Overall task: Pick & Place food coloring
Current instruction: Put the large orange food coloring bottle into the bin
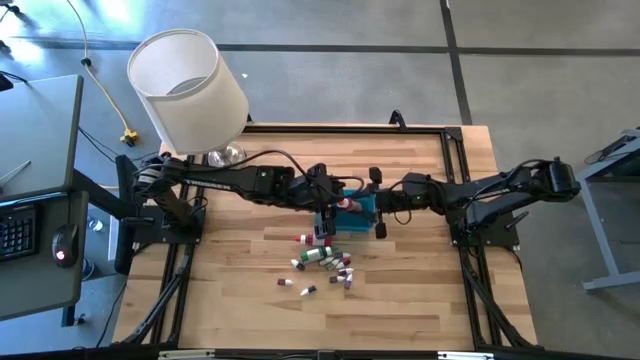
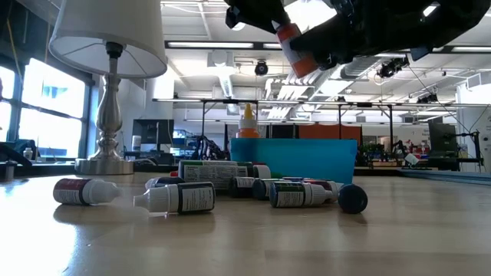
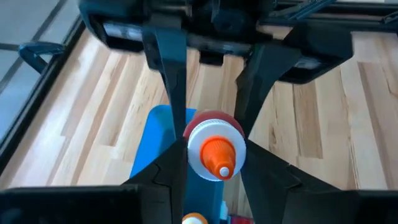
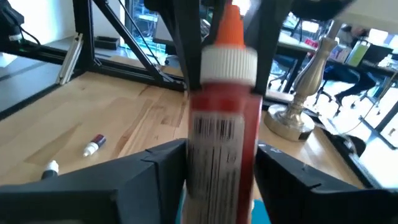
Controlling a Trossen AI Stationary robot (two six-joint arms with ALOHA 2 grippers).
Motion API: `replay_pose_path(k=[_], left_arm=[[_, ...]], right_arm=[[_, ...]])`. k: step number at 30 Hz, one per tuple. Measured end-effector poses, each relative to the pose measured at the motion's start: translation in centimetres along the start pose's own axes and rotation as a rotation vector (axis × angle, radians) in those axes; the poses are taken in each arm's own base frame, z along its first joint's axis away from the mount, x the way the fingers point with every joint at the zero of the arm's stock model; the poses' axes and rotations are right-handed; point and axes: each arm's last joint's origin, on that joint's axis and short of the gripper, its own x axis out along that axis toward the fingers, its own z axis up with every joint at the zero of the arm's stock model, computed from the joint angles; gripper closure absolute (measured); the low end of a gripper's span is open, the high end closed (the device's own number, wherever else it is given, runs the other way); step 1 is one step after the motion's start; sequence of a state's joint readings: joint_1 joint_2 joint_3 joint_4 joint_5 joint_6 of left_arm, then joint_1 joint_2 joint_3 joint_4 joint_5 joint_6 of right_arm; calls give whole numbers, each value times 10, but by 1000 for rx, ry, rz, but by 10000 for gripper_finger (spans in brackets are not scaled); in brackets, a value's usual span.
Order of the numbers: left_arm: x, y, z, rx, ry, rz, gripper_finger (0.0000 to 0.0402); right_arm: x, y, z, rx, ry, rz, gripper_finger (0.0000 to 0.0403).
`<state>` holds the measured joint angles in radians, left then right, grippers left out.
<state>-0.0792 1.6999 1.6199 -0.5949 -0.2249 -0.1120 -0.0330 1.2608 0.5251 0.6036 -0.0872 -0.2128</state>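
Observation:
A red food coloring bottle (image 3: 212, 149) with a white cap and orange tip hangs over the teal-blue bin (image 1: 360, 212), between both grippers. Its tip points toward my left arm. My left gripper (image 3: 214, 163) comes from the table's left and is shut on the cap end. My right gripper (image 4: 222, 168) comes from the right, its fingers lying close along either side of the bottle's labelled body (image 4: 221, 134). Several more food coloring bottles (image 1: 322, 262) lie on their sides on the wood nearer the front edge. One orange-tipped bottle (image 2: 247, 121) stands in the bin. My left gripper pinches the bottle's white cap (image 3: 198, 144) between its two fingers, one on each side. It comes from the table's left, slanting down, and the orange tip points back between the fingers. The bottle is clear of the bin. My right gripper's fingers (image 4: 163, 163) flank the bottle's body; whether they touch it I cannot tell.
A lamp with a white shade (image 1: 190, 85) and a silver base (image 2: 103, 162) stands at the far left of the table. The table's black frame rails (image 1: 455, 160) run along its edges. Bare wood (image 1: 400, 300) lies toward the near right.

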Motion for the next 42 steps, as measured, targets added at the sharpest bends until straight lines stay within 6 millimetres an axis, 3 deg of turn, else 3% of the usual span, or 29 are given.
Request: replay_pose_path(k=[9, 14, 21, 26, 36, 42], left_arm=[[2, 4, -9, -26, 71, 124, 280], [9, 9, -16, -66, 129, 236, 280], [37, 31, -28, -129, 226, 273, 280], [52, 51, -31, -235, 266, 186, 280], [53, 73, -40, -296, 373, 137, 280], [51, 75, -45, -300, 435, 124, 280]], right_arm=[[-7, -4, -4, -70, 117, -148, 186], [-27, -5, 6, -87, 168, -183, 188], [-61, -7, 29, 27, 73, -192, 190], [-77, -5, 35, 58, 59, -145, 190], [-79, -3, 28, 78, 120, -114, 191], [-77, -2, 25, 100, 148, -106, 192]])
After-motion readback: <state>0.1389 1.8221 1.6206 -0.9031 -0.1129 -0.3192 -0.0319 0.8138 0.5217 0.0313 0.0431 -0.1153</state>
